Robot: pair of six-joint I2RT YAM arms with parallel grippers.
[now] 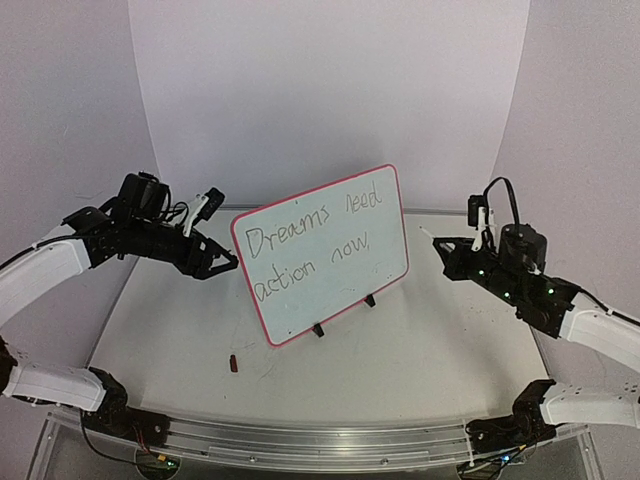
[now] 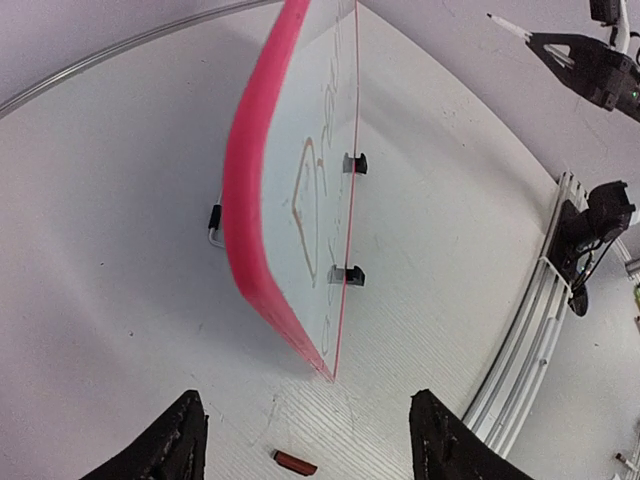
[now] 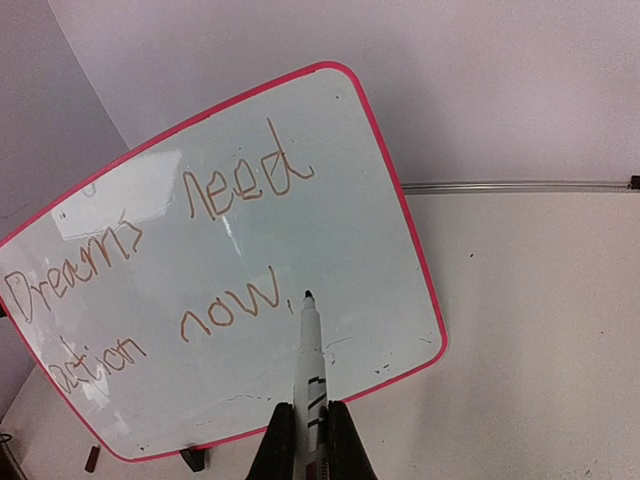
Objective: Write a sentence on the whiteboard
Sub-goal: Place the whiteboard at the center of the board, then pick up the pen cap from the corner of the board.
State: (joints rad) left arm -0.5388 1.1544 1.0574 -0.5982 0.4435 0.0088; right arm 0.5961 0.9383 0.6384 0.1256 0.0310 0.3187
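My left hand stands wide, nothing between its fingers. The whiteboard is straight ahead of it, the red left edge turned toward the gap; from the top view I cannot tell whether a fingertip touches the frame. The board stands tilted on its black feet on the worktop. My right hand is clamped on the marker, whose tip points at the board from off its right side, apart from it. The sentence reads "Dreams need action now," (two slanted lines). A small dark red piece lies on the worktop below my left hand.
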